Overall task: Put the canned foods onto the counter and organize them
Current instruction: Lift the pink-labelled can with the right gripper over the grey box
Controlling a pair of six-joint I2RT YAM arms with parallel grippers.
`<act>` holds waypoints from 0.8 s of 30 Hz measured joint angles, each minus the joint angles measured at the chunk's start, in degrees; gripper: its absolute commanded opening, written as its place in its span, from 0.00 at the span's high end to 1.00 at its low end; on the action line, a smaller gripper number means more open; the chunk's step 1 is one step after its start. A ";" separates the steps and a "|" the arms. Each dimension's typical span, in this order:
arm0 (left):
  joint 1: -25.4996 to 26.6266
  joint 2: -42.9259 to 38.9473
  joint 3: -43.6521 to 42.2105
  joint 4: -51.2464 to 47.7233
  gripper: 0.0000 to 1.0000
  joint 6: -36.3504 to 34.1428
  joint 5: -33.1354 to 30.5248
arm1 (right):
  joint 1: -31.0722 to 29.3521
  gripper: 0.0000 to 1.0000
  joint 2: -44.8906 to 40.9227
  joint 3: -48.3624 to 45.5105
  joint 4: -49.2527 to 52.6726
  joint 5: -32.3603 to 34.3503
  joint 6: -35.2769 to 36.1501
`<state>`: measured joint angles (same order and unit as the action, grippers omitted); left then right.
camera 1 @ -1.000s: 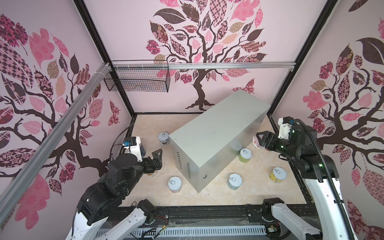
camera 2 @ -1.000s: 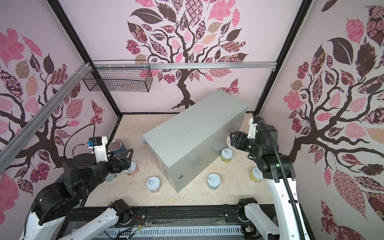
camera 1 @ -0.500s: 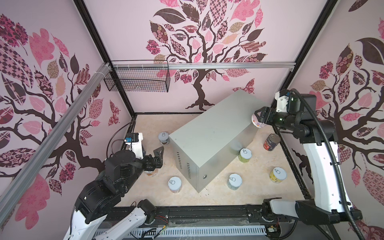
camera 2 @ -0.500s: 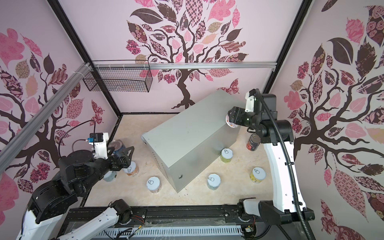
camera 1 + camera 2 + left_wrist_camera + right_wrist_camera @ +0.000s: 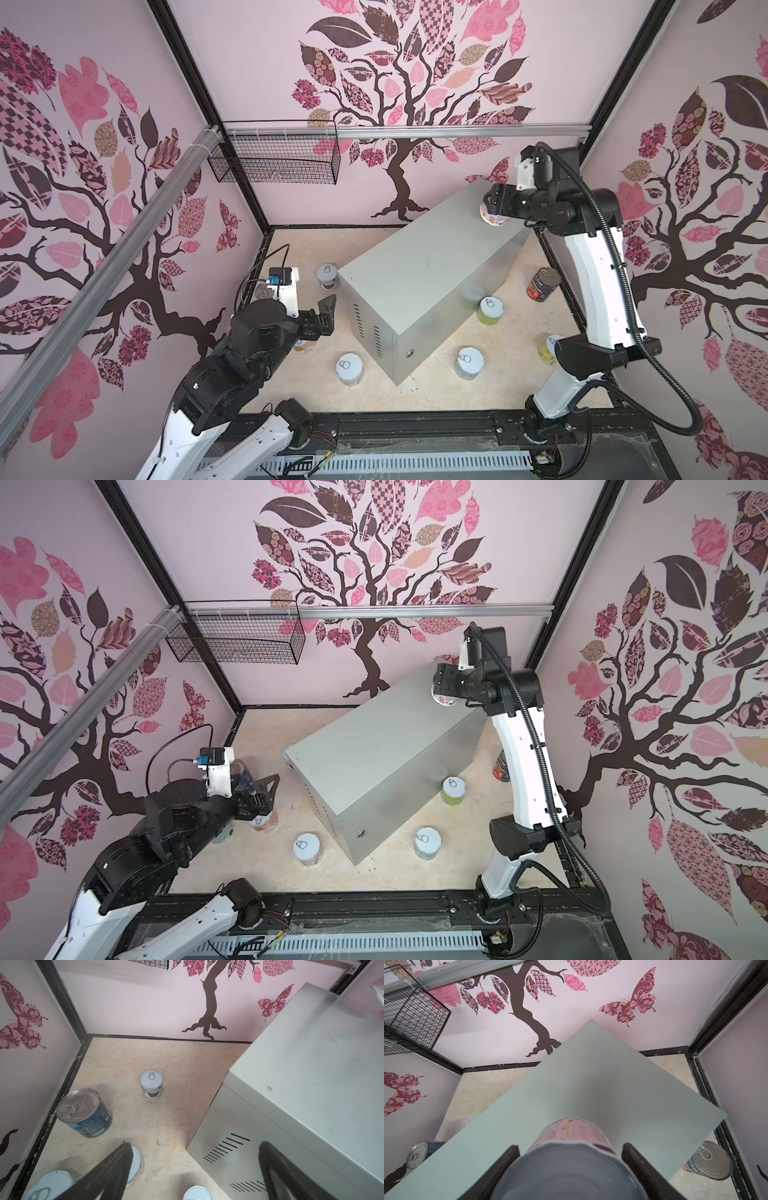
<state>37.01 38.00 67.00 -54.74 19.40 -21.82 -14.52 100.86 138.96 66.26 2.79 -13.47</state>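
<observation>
Black right fingers (image 5: 639, 1164) squeeze a pink can (image 5: 572, 1136) by its sides, over the far end of the grey tabletop (image 5: 591, 1084). Left fingers (image 5: 112, 1169) stand wide apart, holding nothing, near a blue can (image 5: 85, 1113) on the floor (image 5: 166, 1059).

Left gripper (image 5: 327, 311) low, jaws wide apart; right gripper (image 5: 570, 1146) raised, arm extended, clamped on pink can (image 5: 571, 1132).
</observation>
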 measured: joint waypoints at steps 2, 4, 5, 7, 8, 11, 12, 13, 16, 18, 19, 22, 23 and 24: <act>0.00 -0.44 -1.18 0.37 0.02 -0.02 -0.48 | -0.90 0.48 1.77 1.51 0.37 1.11 0.22; 0.00 -0.92 -2.34 1.18 0.02 -0.02 -0.90 | -1.55 0.47 3.06 2.40 0.72 1.99 0.44; 0.00 -1.14 -2.82 1.51 0.02 -0.02 -1.07 | -1.90 0.47 3.69 2.60 0.79 2.38 0.50; 0.00 -1.46 -3.56 2.01 0.02 0.00 -1.22 | -2.54 0.46 4.92 3.23 1.22 2.93 0.72; 0.00 -1.57 -3.96 2.34 0.02 -0.02 -1.27 | -2.78 0.46 5.62 3.54 1.33 3.15 0.85; 0.00 -1.68 -5.18 2.99 0.02 0.02 -1.22 | -3.26 0.42 7.28 4.66 0.81 3.63 1.14; 0.00 -1.68 -5.57 3.10 0.02 0.04 -1.20 | -3.39 0.40 7.69 5.20 0.68 3.72 1.18; 0.00 -1.66 -6.03 3.19 0.02 0.09 -1.11 | -3.41 0.37 8.07 5.53 0.68 3.82 1.29; 0.00 -1.46 -6.88 3.23 0.02 0.33 -0.98 | -3.56 0.28 8.85 6.40 0.57 4.15 1.55; 0.00 -1.36 -7.17 3.21 0.02 0.52 -0.87 | -3.65 0.22 9.40 7.04 0.48 4.46 1.75; 0.00 -1.36 -7.23 3.28 0.02 0.59 -0.83 | -3.69 0.18 9.55 7.06 0.31 4.59 1.81; 0.00 -1.40 -7.23 3.28 0.02 0.79 -0.83 | -3.69 0.12 10.10 7.06 -0.09 4.72 1.97; 0.00 -1.40 -7.23 3.26 0.02 0.92 -0.83 | -3.69 0.10 10.38 7.06 -0.17 4.72 1.97; 0.00 -1.40 -7.23 3.26 0.02 0.98 -0.83 | -3.69 0.08 10.54 7.04 -0.35 4.70 2.01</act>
<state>37.01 36.60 59.77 -51.48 20.38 -22.65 -18.22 111.39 145.99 65.91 7.49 -11.46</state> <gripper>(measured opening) 0.981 0.891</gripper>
